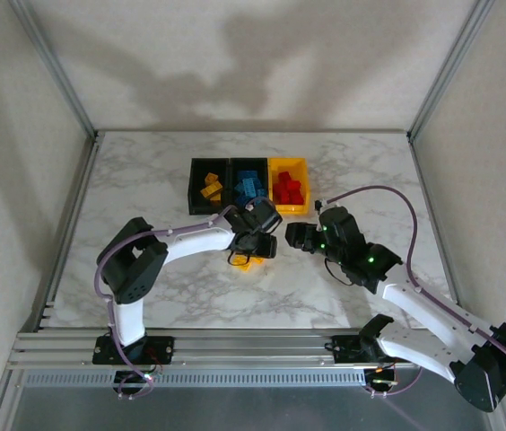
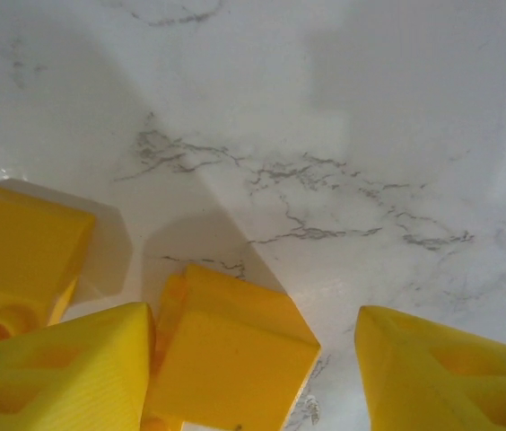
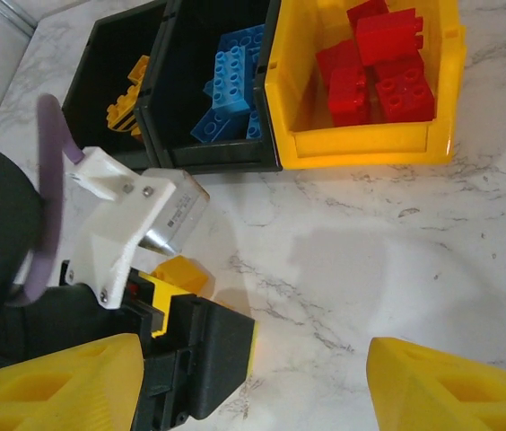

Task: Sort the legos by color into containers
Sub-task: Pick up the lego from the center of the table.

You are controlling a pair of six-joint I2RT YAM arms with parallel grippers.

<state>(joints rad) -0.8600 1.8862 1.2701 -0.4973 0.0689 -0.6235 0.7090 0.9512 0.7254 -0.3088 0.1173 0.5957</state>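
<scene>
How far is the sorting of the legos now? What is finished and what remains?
Done: red bricks lie in the yellow bin, blue bricks in the middle black bin, some yellow bricks in the left black bin. In hand: the left hand is open around a yellow brick on the table, not yet gripping. Left: that brick and a second yellow brick beside it. The right hand is open, empty.

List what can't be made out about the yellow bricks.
Top external: loose small yellow studded plastic bricks lie mostly under the left gripper; number unclear.
Left wrist: one loose brick is cut by the left edge; length unknown.
Right wrist: binned yellow bricks sit behind the open black plastic bin's wall; count unclear.
</scene>
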